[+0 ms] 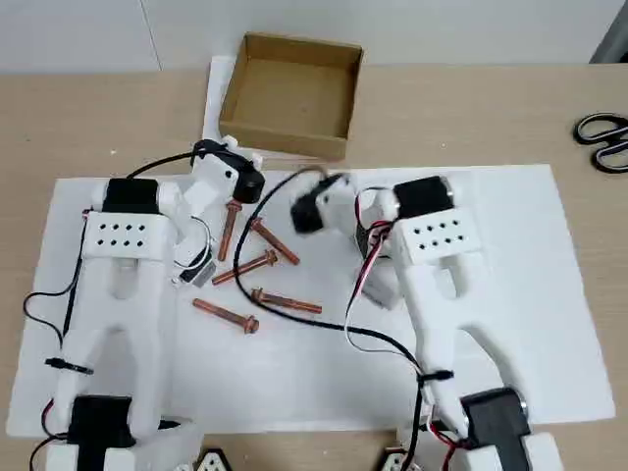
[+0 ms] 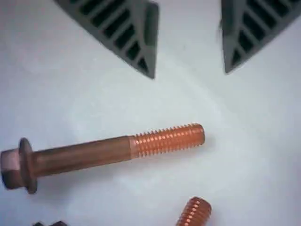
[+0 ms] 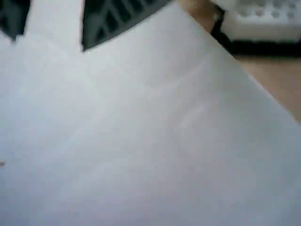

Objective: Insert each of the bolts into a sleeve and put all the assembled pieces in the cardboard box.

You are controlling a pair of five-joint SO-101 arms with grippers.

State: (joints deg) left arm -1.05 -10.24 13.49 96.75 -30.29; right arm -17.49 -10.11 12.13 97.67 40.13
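Observation:
Several copper bolts lie loose on the white paper sheet [image 1: 491,324] between the two arms, among them one [image 1: 231,228] close to the left arm and one [image 1: 285,301] nearer the middle. My left gripper [image 2: 188,73] is open, its dark fingertips hovering just above a bolt [image 2: 103,153] that lies flat; another bolt's threaded end [image 2: 193,212] shows beside it. My right gripper [image 3: 49,42] is open over bare paper [image 3: 155,141], with nothing between its fingers. The cardboard box [image 1: 294,93] stands open and empty at the back of the table.
A pair of scissors [image 1: 603,137] lies at the far right on the wooden tabletop [image 1: 491,118]. Black cables [image 1: 294,314] run across the paper near the bolts. White arm parts [image 3: 263,19] show beyond the paper's edge in the right wrist view.

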